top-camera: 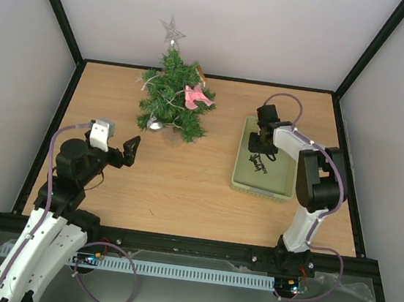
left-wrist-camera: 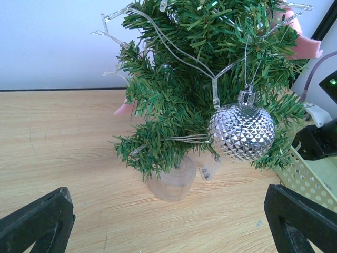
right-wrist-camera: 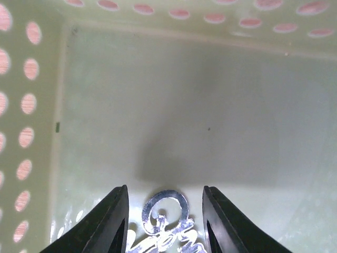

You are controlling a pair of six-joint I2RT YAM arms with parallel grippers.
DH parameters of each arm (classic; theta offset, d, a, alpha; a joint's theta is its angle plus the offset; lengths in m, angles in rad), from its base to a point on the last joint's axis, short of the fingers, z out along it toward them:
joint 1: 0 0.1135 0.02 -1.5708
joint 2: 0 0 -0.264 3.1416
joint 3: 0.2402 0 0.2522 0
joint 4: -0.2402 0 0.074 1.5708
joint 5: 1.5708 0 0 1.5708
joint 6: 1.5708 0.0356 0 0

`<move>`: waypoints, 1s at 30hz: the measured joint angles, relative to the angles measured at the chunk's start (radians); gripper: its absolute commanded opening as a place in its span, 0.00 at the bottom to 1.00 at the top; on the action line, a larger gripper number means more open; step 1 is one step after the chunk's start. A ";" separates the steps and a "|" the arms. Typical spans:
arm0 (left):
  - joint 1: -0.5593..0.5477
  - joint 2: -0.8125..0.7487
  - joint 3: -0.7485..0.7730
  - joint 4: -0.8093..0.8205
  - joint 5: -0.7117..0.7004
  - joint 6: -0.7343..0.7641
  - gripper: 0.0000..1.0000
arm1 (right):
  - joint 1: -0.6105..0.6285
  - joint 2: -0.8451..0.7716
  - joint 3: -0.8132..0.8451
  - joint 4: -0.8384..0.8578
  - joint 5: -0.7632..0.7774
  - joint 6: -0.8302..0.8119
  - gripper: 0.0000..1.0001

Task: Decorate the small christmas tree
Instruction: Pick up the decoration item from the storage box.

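The small christmas tree (top-camera: 170,101) stands at the back of the table on a round clear plastic base (left-wrist-camera: 171,182). It carries a silver star (top-camera: 172,31), a pink ornament (top-camera: 196,96), a faceted silver ball (left-wrist-camera: 241,132) and a string of lights. My left gripper (top-camera: 130,149) is open and empty, pointing at the tree's foot from the left. My right gripper (top-camera: 265,148) reaches down into the pale green basket (top-camera: 280,184). In the right wrist view its jaws (right-wrist-camera: 165,188) stand open on either side of a silver script ornament (right-wrist-camera: 166,219) lying on the basket floor, with a gap at each side.
The basket's perforated walls (right-wrist-camera: 23,137) close in around the right gripper. The basket's corner (left-wrist-camera: 310,176) and part of the right arm (left-wrist-camera: 318,139) lie just right of the tree in the left wrist view. White walls enclose the wooden table (top-camera: 182,193).
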 measured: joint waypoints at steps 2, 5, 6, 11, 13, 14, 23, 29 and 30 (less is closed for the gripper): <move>0.000 0.003 0.000 0.000 0.000 0.000 1.00 | -0.004 0.000 -0.011 0.000 -0.011 0.003 0.38; 0.000 0.004 0.000 -0.003 0.000 0.000 1.00 | -0.007 0.000 -0.035 0.001 -0.026 0.010 0.35; 0.000 0.004 0.000 -0.003 0.000 0.000 1.00 | -0.007 0.001 -0.042 0.001 -0.032 0.011 0.30; 0.000 0.004 0.000 -0.005 0.000 0.000 1.00 | -0.007 0.011 -0.053 0.015 -0.052 0.014 0.13; 0.000 0.006 0.000 -0.005 -0.003 0.000 1.00 | -0.007 0.010 -0.055 0.029 -0.060 0.014 0.12; 0.000 0.006 0.000 -0.005 -0.005 0.000 1.00 | -0.007 0.010 -0.058 0.033 -0.061 0.013 0.12; 0.000 0.006 0.000 -0.005 -0.016 0.000 1.00 | -0.007 0.002 -0.060 0.037 -0.060 0.014 0.08; 0.000 0.007 0.000 -0.005 -0.019 0.000 1.00 | -0.006 -0.016 -0.051 0.006 -0.042 0.034 0.29; 0.000 0.008 0.000 -0.005 -0.019 0.000 1.00 | -0.006 -0.024 -0.048 0.000 -0.036 0.045 0.33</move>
